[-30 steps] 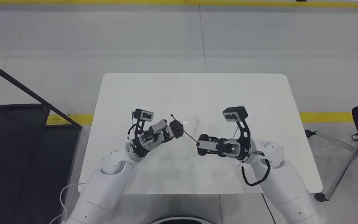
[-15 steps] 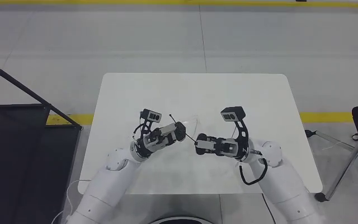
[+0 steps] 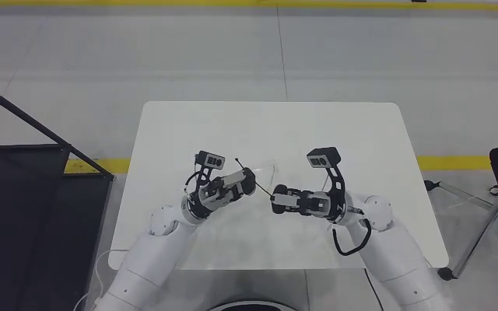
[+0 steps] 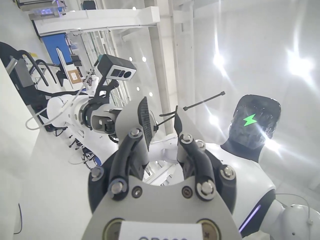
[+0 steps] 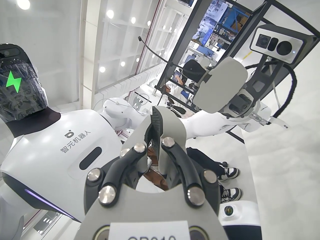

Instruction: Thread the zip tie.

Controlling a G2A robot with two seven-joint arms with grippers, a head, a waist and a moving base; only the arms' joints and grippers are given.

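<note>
A thin black zip tie [image 3: 255, 180] hangs in the air above the white table [image 3: 350, 140], slanting between the two grippers. My right gripper [image 3: 274, 200] is shut on its lower end; the right wrist view shows the fingers [image 5: 160, 126] pressed together and the tie [image 5: 152, 51] curving away towards the left gripper [image 5: 215, 86]. My left gripper [image 3: 247, 183] is open beside the tie's middle. In the left wrist view the tie [image 4: 203, 101] crosses the gap at my left gripper [image 4: 161, 104], its square head sticking out past one finger. The right gripper [image 4: 110, 123] is just behind.
Both arms hover over the middle of the table, near its front half. A dark panel with a black frame [image 3: 31, 202] stands off the table's left side. A yellow floor line [image 3: 459, 162] runs behind the table.
The left gripper moved right, closer to the tie, then held still over the last half second. The right gripper edged slightly left with the tie.
</note>
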